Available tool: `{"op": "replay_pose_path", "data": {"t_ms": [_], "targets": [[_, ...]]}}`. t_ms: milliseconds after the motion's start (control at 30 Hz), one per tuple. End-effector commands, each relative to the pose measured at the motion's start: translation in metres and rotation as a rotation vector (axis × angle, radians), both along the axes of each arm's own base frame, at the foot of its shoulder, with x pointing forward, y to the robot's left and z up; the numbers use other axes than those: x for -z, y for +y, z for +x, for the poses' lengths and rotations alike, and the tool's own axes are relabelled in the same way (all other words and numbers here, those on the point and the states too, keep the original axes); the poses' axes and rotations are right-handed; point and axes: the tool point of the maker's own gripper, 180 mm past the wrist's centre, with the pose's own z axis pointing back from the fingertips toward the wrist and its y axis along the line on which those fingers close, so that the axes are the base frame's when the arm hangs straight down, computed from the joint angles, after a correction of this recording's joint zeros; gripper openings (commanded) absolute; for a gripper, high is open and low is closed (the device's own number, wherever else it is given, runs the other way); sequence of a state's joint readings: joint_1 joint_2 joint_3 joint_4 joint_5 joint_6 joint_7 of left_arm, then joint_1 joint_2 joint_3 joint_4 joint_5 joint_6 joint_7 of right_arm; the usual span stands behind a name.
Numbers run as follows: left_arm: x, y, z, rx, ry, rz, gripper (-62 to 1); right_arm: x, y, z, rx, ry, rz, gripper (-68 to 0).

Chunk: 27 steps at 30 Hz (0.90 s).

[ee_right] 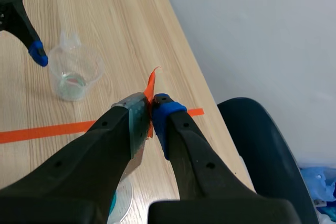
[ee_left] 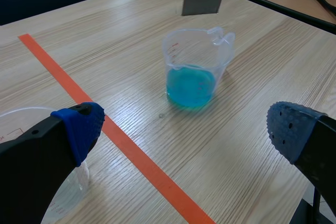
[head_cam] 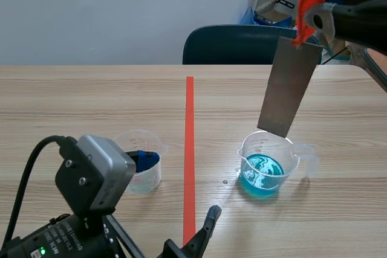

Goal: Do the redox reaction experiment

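Light wood table [head_cam: 91, 101]; dark blue chair [head_cam: 236, 43] behind; pale grey-blue wall [head_cam: 121, 10].

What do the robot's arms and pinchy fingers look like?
Both arms are black. The left arm carries a grey camera box, a black cable, white lettering and a green light. Each gripper has two thick black fingers; the left gripper has blue dotted pads, and the right gripper shows one blue pad.

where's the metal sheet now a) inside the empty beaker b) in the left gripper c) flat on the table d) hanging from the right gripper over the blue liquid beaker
d: the right gripper holds the metal sheet by its orange tab, above the beaker of blue liquid.
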<state>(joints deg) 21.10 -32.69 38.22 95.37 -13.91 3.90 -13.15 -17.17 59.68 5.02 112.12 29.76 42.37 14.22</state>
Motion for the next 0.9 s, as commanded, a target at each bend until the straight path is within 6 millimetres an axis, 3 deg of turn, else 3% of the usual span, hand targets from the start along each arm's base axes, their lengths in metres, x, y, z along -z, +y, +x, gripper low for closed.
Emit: {"op": "replay_pose_path", "data": {"t_ms": [0,567,867], "targets": [[-0.01,-0.005,0.0,0.004,-0.02,-0.033,1.4,-0.003,0.002,-0.002,-0.025,-0.005,0.015,-66.7],[-0.01,-0.005,0.0,0.004,-0.02,-0.032,1.4,0.043,-0.012,0.0,-0.012,0.012,0.052,-66.7],[-0.01,-0.005,0.0,0.006,-0.023,-0.03,1.4,0.08,-0.012,0.01,-0.011,0.03,0.048,-66.7]]}}
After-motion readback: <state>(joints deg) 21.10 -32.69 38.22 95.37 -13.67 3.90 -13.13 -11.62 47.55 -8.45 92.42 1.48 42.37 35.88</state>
